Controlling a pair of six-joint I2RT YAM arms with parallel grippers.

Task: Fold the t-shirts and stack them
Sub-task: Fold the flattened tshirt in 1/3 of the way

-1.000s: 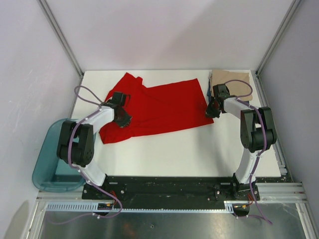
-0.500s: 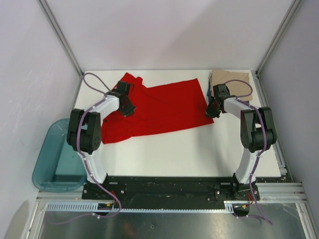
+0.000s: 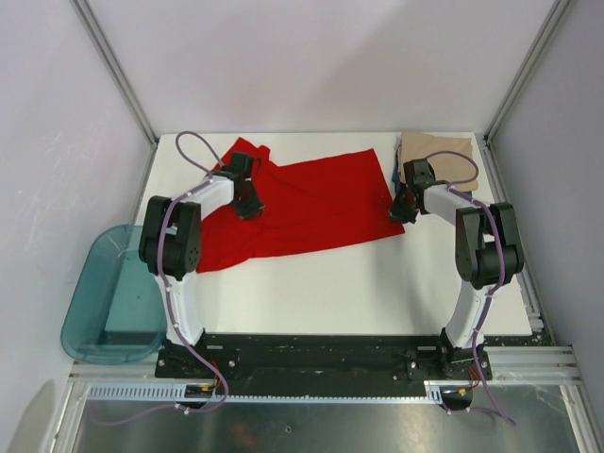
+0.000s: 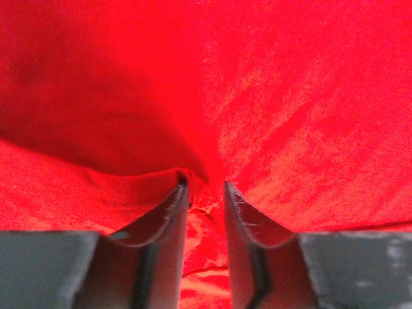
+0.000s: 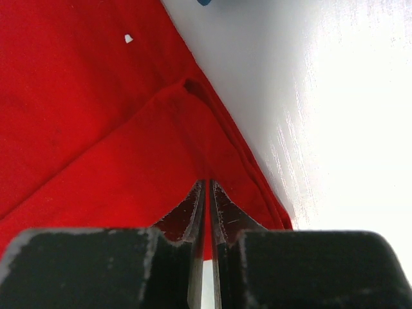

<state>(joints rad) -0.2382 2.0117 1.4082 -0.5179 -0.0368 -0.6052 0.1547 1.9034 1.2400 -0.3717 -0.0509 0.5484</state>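
Observation:
The red t-shirt (image 3: 311, 203) lies spread on the white table. My left gripper (image 3: 247, 203) is over its left part, near the sleeve; in the left wrist view (image 4: 206, 190) the jaws stand narrowly apart with red cloth (image 4: 270, 109) lying loose below them. My right gripper (image 3: 401, 209) is shut on the shirt's near right corner, with a thin edge of red cloth (image 5: 129, 129) between the jaws in the right wrist view (image 5: 208, 187). The tan t-shirt (image 3: 442, 151) lies folded at the back right. A sliver of the dark blue t-shirt (image 3: 395, 170) shows beside it.
A translucent teal tub (image 3: 99, 307) hangs off the table's left near edge. Metal frame posts (image 3: 113, 66) and grey walls close in the back and sides. White table surface (image 3: 330, 293) shows between the shirt and the arm bases.
My left gripper has moved back and to the right across the red shirt's left part. The right gripper has not moved.

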